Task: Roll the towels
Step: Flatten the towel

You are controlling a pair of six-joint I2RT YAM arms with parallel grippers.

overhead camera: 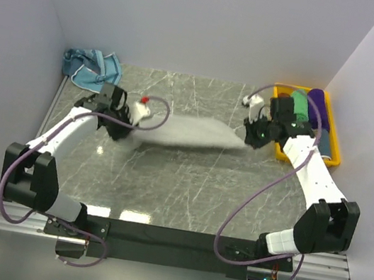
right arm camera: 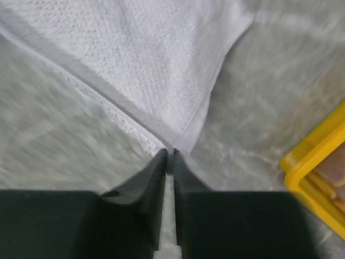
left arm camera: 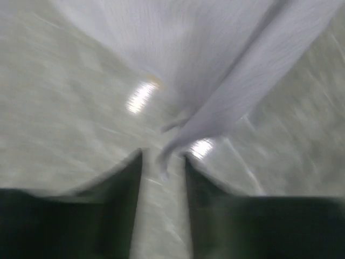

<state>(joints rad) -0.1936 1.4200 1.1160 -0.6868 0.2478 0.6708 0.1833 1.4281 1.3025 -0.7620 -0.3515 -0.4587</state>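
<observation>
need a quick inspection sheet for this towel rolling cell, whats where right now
surface: marble tabletop, with glare patches near the arm bases
job's things: grey-white towel stretched out between the two arms, not rolled; light blue towel crumpled in the far left corner; green roll and purple roll in the bin
clutter: yellow bin at the far right; nothing else seen
pincers: left pincer has its jaws parted, a towel corner loose between the tips; right pincer is shut on the opposite corner
cables: purple cables loop beside each arm
surroundings: white walls on three sides
</observation>
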